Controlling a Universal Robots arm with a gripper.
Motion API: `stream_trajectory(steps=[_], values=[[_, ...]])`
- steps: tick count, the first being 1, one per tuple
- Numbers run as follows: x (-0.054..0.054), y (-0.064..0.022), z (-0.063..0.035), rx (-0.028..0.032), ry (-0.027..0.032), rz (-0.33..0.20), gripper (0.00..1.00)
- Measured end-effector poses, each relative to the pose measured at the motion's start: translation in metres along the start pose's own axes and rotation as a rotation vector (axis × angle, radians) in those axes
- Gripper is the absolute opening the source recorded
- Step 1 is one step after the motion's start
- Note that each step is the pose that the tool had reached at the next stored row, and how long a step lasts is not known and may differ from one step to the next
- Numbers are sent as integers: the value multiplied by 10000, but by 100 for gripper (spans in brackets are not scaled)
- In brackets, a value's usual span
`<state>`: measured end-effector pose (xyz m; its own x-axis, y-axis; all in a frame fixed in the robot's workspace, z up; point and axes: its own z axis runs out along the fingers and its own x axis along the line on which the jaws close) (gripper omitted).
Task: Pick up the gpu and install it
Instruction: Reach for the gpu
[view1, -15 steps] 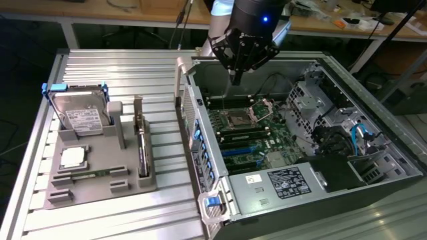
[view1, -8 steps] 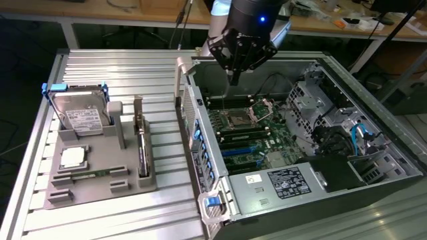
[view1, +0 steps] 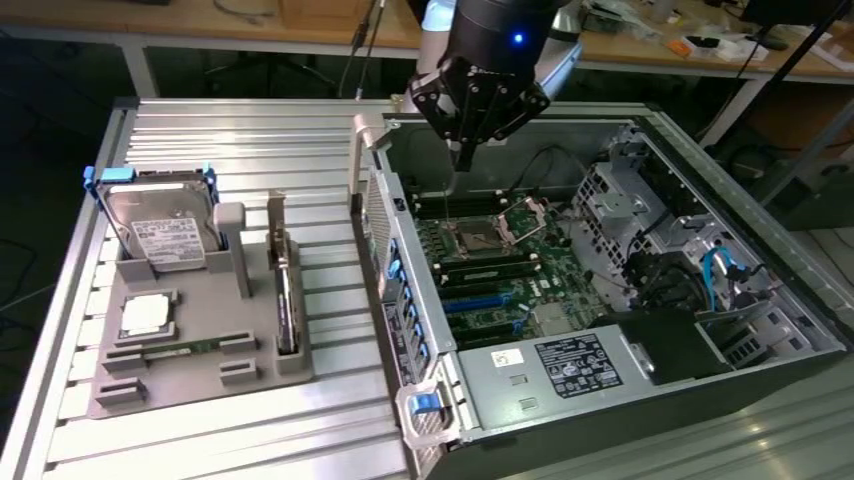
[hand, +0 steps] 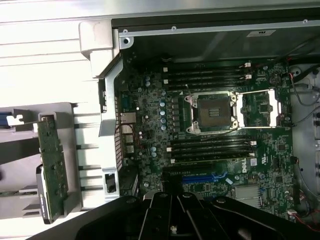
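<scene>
Nearest me, I am looking at the grey holder tray (view1: 200, 385) sitting on the slatted bench (view1: 200, 440), on the exterior view's left. A narrow memory stick (view1: 180, 348) is lying flat in the tray's near part, its markings too fine for me to read. A processor chip (view1: 144, 315) is lying just beyond it.

The gpu (view1: 282, 290) is standing on edge in a slot along the tray's right side. From the exterior view I am getting only its thin edge and metal end, and I cannot make out the fan. The wrist view is giving me one green face of the card. Further back in the tray a hard drive (view1: 163, 235) is leaning upright, and its white label is carrying blocks of print I cannot read.

On the exterior view's right the computer case (view1: 801, 330) is lying open, its near corner running out of frame. The power supply (view1: 574, 365) at its near end is wearing a white label, also illegible. On the motherboard (view1: 494, 270) I am picking out, through the wrist view, white lettering that looks like Dell, though I am not sure of it.

Farther off, the claw (view1: 463, 160) is hanging above the far part of the open case. Its fingers are pinched together, gripping nothing, well apart from the gpu. The arm above it is being cut off by the frame.
</scene>
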<state>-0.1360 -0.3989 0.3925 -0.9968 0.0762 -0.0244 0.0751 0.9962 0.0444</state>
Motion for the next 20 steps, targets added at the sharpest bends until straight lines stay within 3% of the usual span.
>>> stream_trajectory(steps=[20], values=[[58, -5, 2, 1, 4, 0, 11]])
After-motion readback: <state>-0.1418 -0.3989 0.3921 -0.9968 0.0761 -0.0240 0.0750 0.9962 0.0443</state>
